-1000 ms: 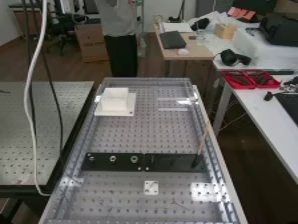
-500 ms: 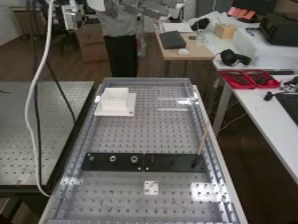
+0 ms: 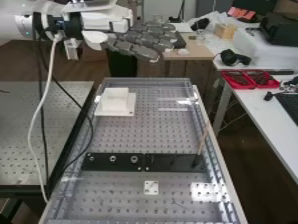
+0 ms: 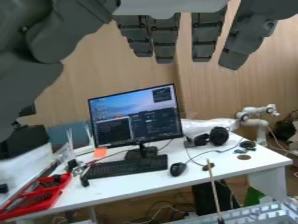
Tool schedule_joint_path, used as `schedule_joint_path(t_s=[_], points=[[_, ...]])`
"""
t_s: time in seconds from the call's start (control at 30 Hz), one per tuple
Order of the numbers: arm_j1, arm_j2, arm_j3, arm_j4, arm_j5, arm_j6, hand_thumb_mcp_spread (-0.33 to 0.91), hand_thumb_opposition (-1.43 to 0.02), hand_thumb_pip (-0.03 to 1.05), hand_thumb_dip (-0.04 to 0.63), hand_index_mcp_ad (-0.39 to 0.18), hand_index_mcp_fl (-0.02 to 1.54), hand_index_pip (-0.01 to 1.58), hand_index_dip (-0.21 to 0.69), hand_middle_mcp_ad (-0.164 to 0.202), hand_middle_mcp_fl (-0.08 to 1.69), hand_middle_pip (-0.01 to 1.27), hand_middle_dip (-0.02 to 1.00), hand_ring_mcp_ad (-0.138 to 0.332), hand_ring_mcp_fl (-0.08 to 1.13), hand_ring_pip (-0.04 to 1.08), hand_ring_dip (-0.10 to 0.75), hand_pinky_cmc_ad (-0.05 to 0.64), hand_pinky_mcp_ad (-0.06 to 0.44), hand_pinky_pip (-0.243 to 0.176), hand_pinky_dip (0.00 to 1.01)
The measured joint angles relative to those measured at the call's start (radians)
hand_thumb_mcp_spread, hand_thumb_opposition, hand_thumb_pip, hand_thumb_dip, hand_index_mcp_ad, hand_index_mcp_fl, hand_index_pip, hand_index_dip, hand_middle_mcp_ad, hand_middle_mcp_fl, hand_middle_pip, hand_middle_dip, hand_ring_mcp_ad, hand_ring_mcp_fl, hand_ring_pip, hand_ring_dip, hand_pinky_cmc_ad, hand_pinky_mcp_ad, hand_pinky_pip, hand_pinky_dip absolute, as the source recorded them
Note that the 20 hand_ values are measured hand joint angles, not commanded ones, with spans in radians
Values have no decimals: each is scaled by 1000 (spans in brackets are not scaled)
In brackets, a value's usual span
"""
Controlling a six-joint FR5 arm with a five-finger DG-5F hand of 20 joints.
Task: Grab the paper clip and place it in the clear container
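Above the far end of the perforated bench, the hand stands well clear of the surface, its fingers extended and holding nothing. In the wrist view the hand has straight, spread fingers, with the thumb side at the left. A thin wire-like mark lies on the near part of the bench; I cannot tell whether it is the paper clip. Pale edges on the far right part may belong to the clear container, but glare leaves this uncertain.
A white block sits on the bench's far left. A black strip with metal rings crosses the middle, and a thin stick rises at its right end. Nearer lies a small white plate. Red trays are on the side table.
The arm has come in from the upper left, and the hand has dropped from the top edge to over the bench's far end. The hanging cables have swung.
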Motion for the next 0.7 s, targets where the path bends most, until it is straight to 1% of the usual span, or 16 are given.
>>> schedule_joint_path(t_s=[0.17, 0.27, 0.37, 0.4, 0.53, 0.6, 0.67, 0.7], points=[[-13, -14, -48, 57, 20, 22, 230, -661, 154, 24, 70, 26, 87, 40, 103, -7, 154, 12, 216, 31, 105, -65, 346, 253, -73, 138], [-28, -27, -72, 84, 32, 40, 246, -661, 168, 24, 51, 26, 82, 45, 103, -7, 152, 12, 215, 31, 105, -68, 346, 253, -73, 138], [-40, -37, -95, 106, 44, 57, 283, -661, 204, 24, 19, 26, 87, 63, 103, -7, 154, 12, 218, 28, 101, -65, 346, 251, -73, 138], [-46, -42, -106, 118, 48, 63, 278, -667, 213, 21, 7, 26, 84, 61, 103, -7, 152, 12, 218, 28, 101, -65, 346, 248, -75, 138], [-71, -70, -140, 165, 61, 86, 340, -695, 227, 33, -17, 54, 87, 108, 103, -9, 152, 12, 220, 26, 98, -65, 346, 246, -77, 141], [-83, -84, -151, 185, 64, 96, 354, -710, 239, 38, -31, 98, 101, 113, 103, -9, 152, 12, 220, 24, 96, -65, 346, 246, -80, 138], [-95, -99, -159, 201, 66, 106, 387, -717, 246, 56, -38, 141, 103, 164, 106, -9, 152, 14, 223, 21, 96, -65, 346, 246, -80, 138], [-102, -107, -163, 209, 67, 111, 401, -724, 248, 65, -40, 175, 101, 178, 103, -7, 152, 14, 216, 21, 96, -65, 346, 250, -80, 138]])
